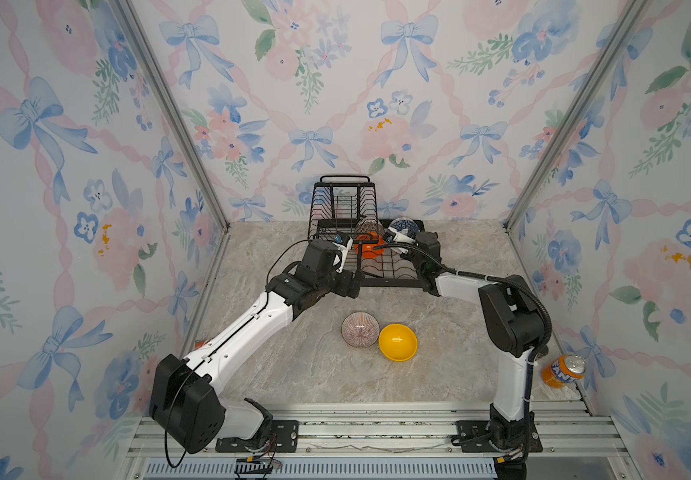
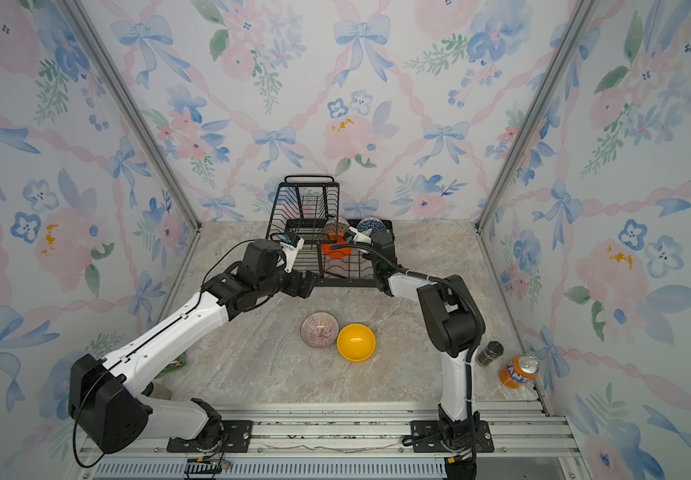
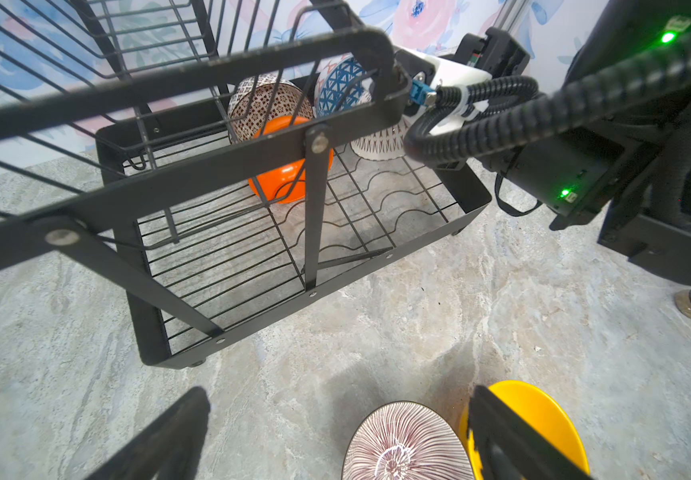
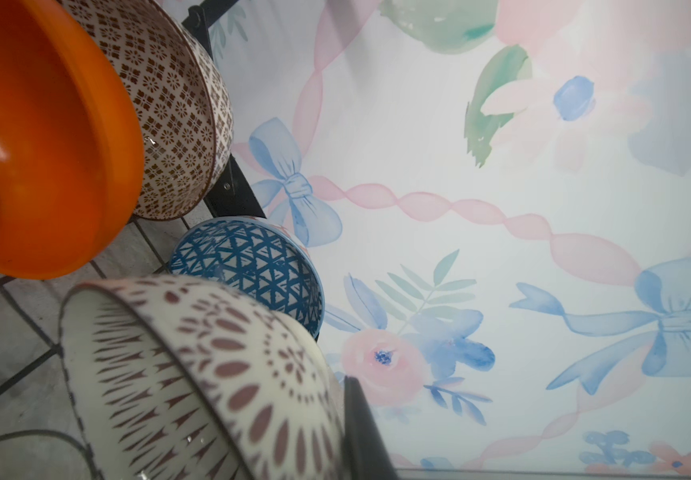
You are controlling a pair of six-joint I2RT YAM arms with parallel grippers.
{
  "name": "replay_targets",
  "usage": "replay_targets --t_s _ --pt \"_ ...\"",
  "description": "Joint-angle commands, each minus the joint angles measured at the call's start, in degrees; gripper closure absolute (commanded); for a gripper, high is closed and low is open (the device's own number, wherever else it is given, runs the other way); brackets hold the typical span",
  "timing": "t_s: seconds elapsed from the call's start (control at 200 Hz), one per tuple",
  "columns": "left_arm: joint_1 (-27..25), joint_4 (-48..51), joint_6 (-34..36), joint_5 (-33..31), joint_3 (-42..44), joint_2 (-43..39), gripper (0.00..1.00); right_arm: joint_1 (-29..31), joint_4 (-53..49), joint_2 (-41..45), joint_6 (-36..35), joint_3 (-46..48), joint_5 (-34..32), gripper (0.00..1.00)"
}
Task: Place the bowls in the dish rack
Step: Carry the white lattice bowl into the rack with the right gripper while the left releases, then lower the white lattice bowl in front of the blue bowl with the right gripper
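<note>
- The dish rack [image 1: 393, 284] is standing far centre, holding the orange bowl [image 3: 289, 166], mosaic bowl [image 3: 269, 104] and blue bowl [image 3: 339, 85].
- The right gripper [image 1: 385, 243], jaws together, is seemingly pinching the white lattice bowl [image 4: 194, 374] at the rack's right; seating it between wires before releasing looks wise.
- The left gripper [image 3: 331, 432] is hanging spread and empty by the rack's near left.
- The striped bowl [image 1: 360, 329] and yellow bowl [image 1: 398, 342] are lying near centre.
- Only one right finger is showing.

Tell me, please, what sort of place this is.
Probably a robot test booth, not a kitchen: floral wallpaper panels, two arms bolted to an aluminium rail, and a dish rack on a marble-look tabletop.
</note>
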State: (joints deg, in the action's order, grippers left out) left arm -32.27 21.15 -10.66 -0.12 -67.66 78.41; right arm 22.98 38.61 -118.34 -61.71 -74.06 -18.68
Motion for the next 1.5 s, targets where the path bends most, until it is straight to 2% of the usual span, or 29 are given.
replay_targets --t_s 0.0,0.26,0.52,0.99,1.495 --pt "0.8 1.4 0.1 0.1 0.8 -1.4 0.02 -0.6 9.2 -1.8 -5.1 -3.4 -1.5 1.00" --pt "1.2 1.4 0.1 0.1 1.4 -1.9 0.02 -0.9 15.3 -5.8 -12.0 -5.5 -1.0 1.00" --pt "1.3 1.4 0.1 0.1 1.8 -2.2 0.02 -1.8 18.0 -8.0 -15.7 -6.3 0.9 1.00" --pt "1.3 1.4 0.0 0.5 2.2 -2.7 0.02 -3.1 19.0 -10.6 -15.4 -6.6 6.0 1.00" --pt "1.5 1.8 0.1 0.4 2.6 -3.0 0.02 -3.1 17.0 -11.8 -13.6 -5.7 7.6 1.00"
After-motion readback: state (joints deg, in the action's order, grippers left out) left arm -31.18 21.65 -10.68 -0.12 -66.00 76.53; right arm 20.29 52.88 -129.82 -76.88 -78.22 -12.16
